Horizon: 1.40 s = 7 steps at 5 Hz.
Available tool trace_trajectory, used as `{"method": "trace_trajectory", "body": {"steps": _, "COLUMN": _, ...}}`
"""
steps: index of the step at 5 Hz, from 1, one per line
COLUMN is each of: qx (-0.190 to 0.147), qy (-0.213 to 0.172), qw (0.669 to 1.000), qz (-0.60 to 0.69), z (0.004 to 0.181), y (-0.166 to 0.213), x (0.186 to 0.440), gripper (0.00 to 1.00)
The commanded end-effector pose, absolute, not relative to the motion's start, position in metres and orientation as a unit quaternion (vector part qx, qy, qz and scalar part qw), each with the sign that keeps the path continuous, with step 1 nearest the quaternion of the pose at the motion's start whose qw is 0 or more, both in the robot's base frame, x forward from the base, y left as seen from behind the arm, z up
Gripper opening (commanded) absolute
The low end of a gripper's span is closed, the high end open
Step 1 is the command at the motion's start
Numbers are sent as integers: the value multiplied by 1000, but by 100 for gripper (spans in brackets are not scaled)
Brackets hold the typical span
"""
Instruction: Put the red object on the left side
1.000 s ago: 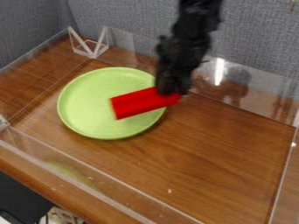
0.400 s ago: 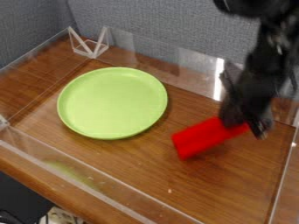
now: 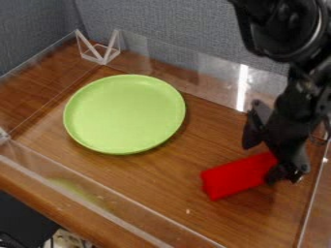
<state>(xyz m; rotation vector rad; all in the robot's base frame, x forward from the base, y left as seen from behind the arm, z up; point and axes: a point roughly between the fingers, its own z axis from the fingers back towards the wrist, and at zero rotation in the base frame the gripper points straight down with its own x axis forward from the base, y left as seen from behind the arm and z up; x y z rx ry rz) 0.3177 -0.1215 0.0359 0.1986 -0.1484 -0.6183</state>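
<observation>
Now the red object (image 3: 239,177) lies on the wooden table (image 3: 142,179), well right of the green plate (image 3: 126,113). At its far end sits the gripper (image 3: 282,165), blurred; whether its jaws are apart, I cannot tell.

You have the red object (image 3: 241,177) low on the wooden floor of the clear-walled tray, at the picture's right. It is a bright red, plain, matte rectangular block, elongated, with flat faces and square corners. It lies at a slant: its near end points toward the lower left, its far end runs up to the right, where dark hardware covers part of it, so you cannot see that end. Its long top face catches the light; the near side face reads darker. Whether the block rests fully flat on the wood cannot be told.
</observation>
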Motion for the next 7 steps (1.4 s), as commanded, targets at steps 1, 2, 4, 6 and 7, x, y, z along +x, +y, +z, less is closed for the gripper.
{"method": "trace_trajectory", "body": {"steps": 1, "qx": 101, "qy": -97, "qw": 953, "qz": -268, "z": 45, "y": -100, "x": 326, "gripper": 0}}
{"method": "trace_trajectory", "body": {"steps": 2, "qx": 107, "qy": -125, "qw": 958, "qz": -237, "z": 48, "y": -86, "x": 325, "gripper": 0}}
{"method": "trace_trajectory", "body": {"steps": 4, "qx": 99, "qy": -180, "qw": 940, "qz": -273, "z": 76, "y": -111, "x": 300, "gripper": 0}}
{"method": "trace_trajectory", "body": {"steps": 6, "qx": 98, "qy": -199, "qw": 936, "qz": -272, "z": 53, "y": -137, "x": 328, "gripper": 0}}
{"method": "trace_trajectory", "body": {"steps": 7, "qx": 102, "qy": -198, "qw": 939, "qz": -262, "z": 40, "y": -134, "x": 347, "gripper": 0}}
